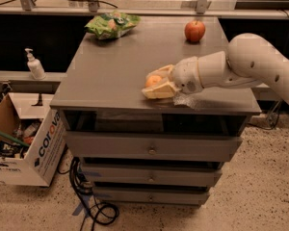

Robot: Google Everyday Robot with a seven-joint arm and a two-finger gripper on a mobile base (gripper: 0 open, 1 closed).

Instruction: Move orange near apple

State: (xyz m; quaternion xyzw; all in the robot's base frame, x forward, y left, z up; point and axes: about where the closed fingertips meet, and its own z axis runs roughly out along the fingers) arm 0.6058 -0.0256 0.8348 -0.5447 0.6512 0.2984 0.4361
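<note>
The light-orange orange (153,80) sits near the front of the grey cabinet top (111,71), right of centre. My gripper (150,83) reaches in from the right, with one cream finger behind the orange and one in front of it. It is shut on the orange, low at the surface. The red apple (195,31) stands at the back right of the top, well away from the gripper and the orange.
A green snack bag (111,24) lies at the back left of the top. The cabinet has drawers below. A soap dispenser (34,65) stands on a ledge at the left. A cardboard box (24,143) and cables are on the floor.
</note>
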